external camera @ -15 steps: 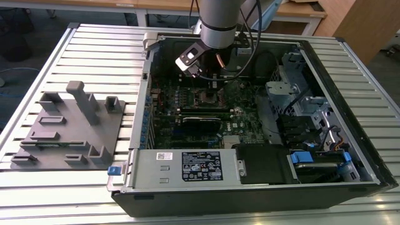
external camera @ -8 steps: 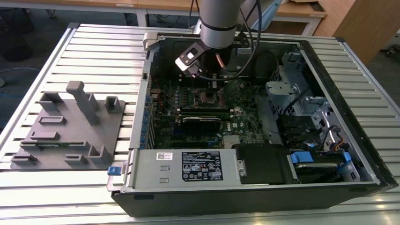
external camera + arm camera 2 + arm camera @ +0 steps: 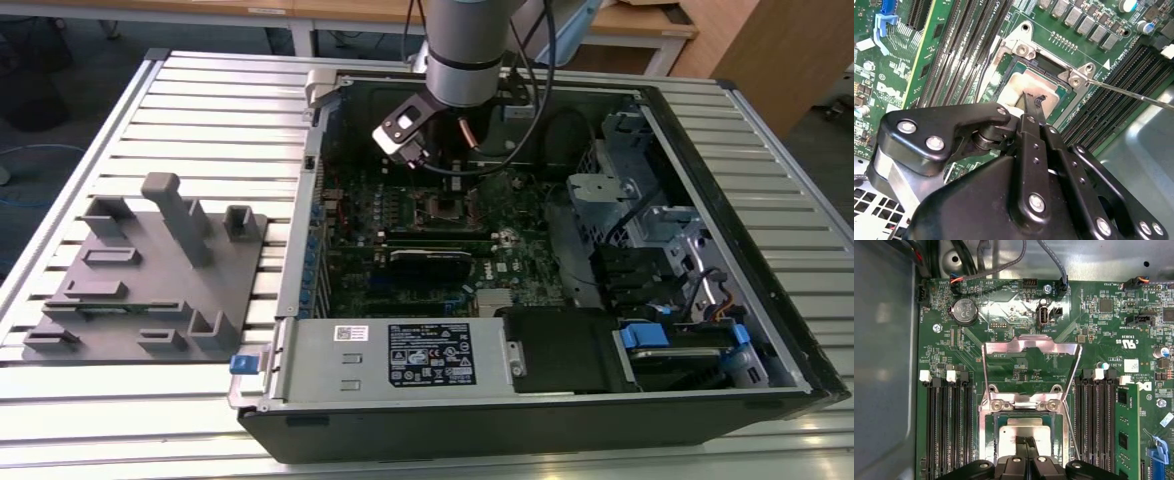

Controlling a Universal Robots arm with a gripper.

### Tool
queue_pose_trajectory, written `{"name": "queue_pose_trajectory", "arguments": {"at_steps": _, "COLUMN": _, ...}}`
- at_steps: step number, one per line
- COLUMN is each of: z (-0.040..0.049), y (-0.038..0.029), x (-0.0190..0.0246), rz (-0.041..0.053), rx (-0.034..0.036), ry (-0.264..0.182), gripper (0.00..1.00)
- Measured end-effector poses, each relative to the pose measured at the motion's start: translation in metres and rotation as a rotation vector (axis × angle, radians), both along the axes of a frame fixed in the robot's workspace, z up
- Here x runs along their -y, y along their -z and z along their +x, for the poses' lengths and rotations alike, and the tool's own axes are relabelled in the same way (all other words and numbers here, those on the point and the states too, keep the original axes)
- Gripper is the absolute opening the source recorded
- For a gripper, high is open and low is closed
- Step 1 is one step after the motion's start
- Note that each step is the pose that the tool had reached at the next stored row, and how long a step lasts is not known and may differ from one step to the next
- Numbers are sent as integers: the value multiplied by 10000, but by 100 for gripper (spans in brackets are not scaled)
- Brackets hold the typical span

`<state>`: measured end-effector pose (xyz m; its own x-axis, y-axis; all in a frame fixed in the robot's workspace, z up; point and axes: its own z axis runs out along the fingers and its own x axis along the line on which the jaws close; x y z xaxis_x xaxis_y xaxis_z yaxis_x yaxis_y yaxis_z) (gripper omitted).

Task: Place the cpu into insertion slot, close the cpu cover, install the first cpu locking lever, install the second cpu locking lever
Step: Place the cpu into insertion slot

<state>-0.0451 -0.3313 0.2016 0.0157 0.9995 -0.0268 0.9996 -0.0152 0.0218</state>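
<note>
The cpu [image 3: 1024, 428], a small silvery square, lies flat in the insertion slot [image 3: 992, 440] on the green motherboard; it also shows in the second wrist view [image 3: 1024, 82]. The cpu cover [image 3: 1029, 343], a thin silver frame, stands swung open behind the slot. My gripper [image 3: 1025, 442] is shut, its black fingertips [image 3: 1035, 100] pressed together right over the cpu's top, with nothing between them. A thin wire locking lever [image 3: 1134, 94] sticks out sideways from the slot, unlatched. In the exterior view the gripper [image 3: 424, 163] hangs over the slot [image 3: 447, 208] inside the open computer case.
Black memory slots [image 3: 949, 425] flank the socket on both sides, and one holds a green memory module [image 3: 1128, 435]. Cables [image 3: 1004, 265] run along the case wall behind the board. A drive cage [image 3: 641, 190] and power supply [image 3: 400, 355] crowd the case. A grey fixture block [image 3: 147, 290] sits on the table.
</note>
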Motion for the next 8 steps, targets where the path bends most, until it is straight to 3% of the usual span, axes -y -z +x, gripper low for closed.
{"name": "queue_pose_trajectory", "arguments": {"at_steps": 8, "z": -10, "y": 30, "x": 1, "rz": -10, "rx": -6, "ry": 0, "gripper": 10}}
